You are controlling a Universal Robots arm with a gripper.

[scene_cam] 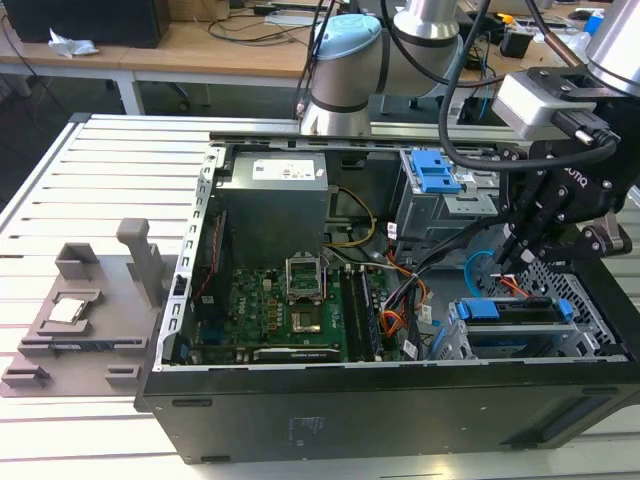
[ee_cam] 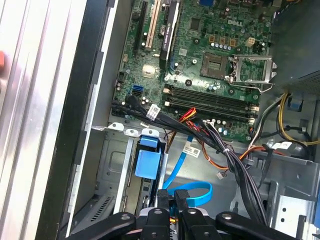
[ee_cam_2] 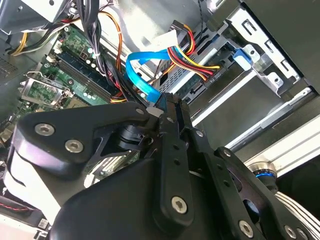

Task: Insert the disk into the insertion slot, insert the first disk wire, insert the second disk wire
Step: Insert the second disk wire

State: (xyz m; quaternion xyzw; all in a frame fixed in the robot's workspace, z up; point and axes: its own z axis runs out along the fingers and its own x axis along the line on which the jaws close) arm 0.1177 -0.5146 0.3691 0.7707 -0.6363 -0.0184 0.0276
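The gripper point(scene_cam: 517, 252) hangs inside the open computer case point(scene_cam: 300, 410), its jaws pressed together on the end of the second disk wire point(ee_cam_2: 142, 75), whose blue loop curves away just beside them. The disk point(scene_cam: 510, 312) sits in the insertion slot point(scene_cam: 575, 335) directly below.

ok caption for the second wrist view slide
Gripper shut on the light-blue disk wire beside the seated disk.
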